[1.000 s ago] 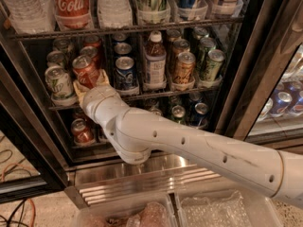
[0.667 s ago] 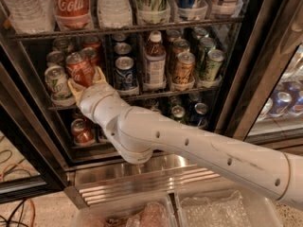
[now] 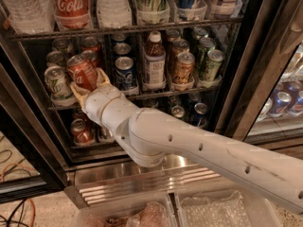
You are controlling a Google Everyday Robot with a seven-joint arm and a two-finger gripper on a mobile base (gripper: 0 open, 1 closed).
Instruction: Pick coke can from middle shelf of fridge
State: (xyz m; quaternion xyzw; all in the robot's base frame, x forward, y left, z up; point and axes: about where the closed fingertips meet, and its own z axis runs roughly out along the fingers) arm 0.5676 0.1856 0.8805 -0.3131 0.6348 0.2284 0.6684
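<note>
**Inspector:** Start nearest. Where is the gripper?

**Assessor:** The jointed white plastic arm [image 3: 189,145] rises from the lower right. At its end, the gripper [image 3: 88,83] sits at the front left of the thin dark wire middle shelf [image 3: 165,92]. Its beige fingers [image 3: 101,77] are closed narrowly about the lower body of the red aluminium coke can [image 3: 81,71], one on either side.

**Inspector:** How is the can sitting?

**Assessor:** It is tilted, with the silver top leaning away from the gripper to the left. A white-and-green can [image 3: 56,82] stands just left of the gripper and a blue can [image 3: 124,72] just right. A brown bottle [image 3: 154,60] is further right. More cans stand behind.

**Inspector:** Handling?

**Assessor:** In my judgement it is light but thin-walled, so it would dent under hard pressure. It may also be slick if chilled. The cylindrical mid-body is the soundest hold, and the present grip looks rather low.

**Inspector:** Risks?

**Assessor:** Withdrawal could clip the neighbouring cans or the dark-framed glass-door fridge [image 3: 246,70].
</note>
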